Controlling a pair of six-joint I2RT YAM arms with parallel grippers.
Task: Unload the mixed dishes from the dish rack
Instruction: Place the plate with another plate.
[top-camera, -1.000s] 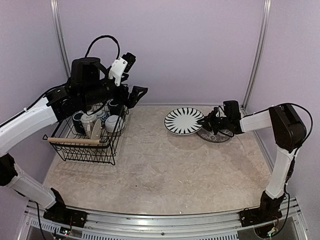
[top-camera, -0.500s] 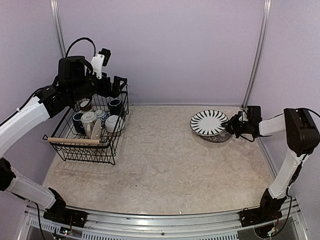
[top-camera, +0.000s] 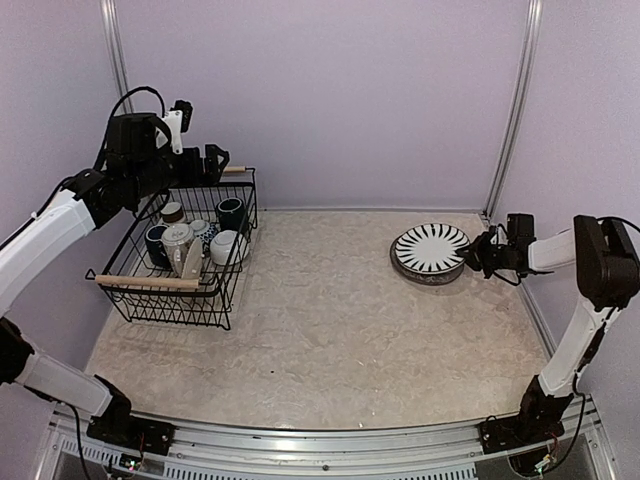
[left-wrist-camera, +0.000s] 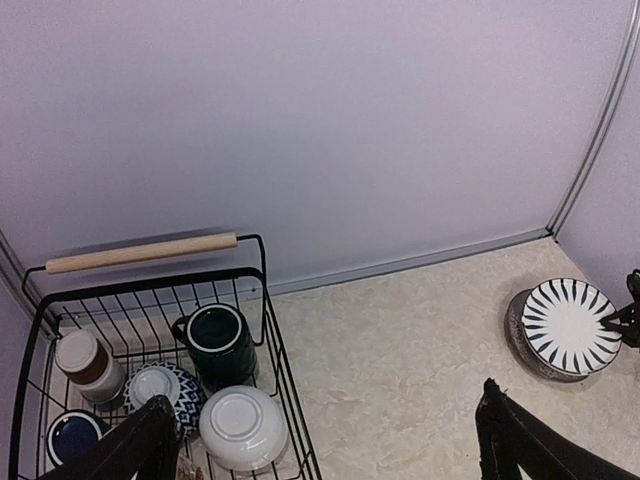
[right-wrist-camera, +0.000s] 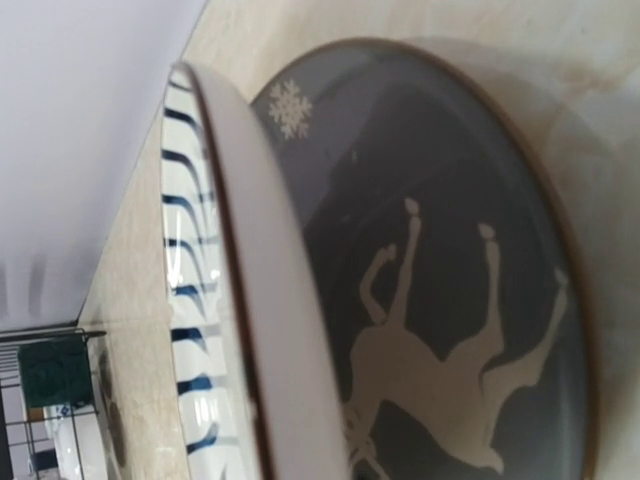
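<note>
The dish rack (top-camera: 178, 304) stands at the left, and its far wooden handle shows in the left wrist view (left-wrist-camera: 140, 252). In it are a dark mug (left-wrist-camera: 218, 340), an upturned white bowl (left-wrist-camera: 243, 428), a small brown-white cup (left-wrist-camera: 88, 362), a dark blue mug (left-wrist-camera: 72, 435) and a yellowish plate (top-camera: 193, 260) on edge. My left gripper (top-camera: 205, 163) hovers open and empty above the rack's far end. My right gripper (top-camera: 482, 250) holds the right rim of the striped plate (top-camera: 432, 246), which is tilted just above a dark plate (top-camera: 425, 273). The right wrist view shows the striped plate (right-wrist-camera: 200, 300) close up.
The dark plate (right-wrist-camera: 450, 250) bears a pale deer and snowflake pattern and lies at the back right by the wall corner. A blue-and-white patterned cup (left-wrist-camera: 160, 390) and a white mug (top-camera: 177, 240) also sit in the rack. Walls enclose the table on three sides.
My right gripper has carried the striped plate rightward and down to just above the dark plate. My left arm has swung back to the left, over the rack's far end.
</note>
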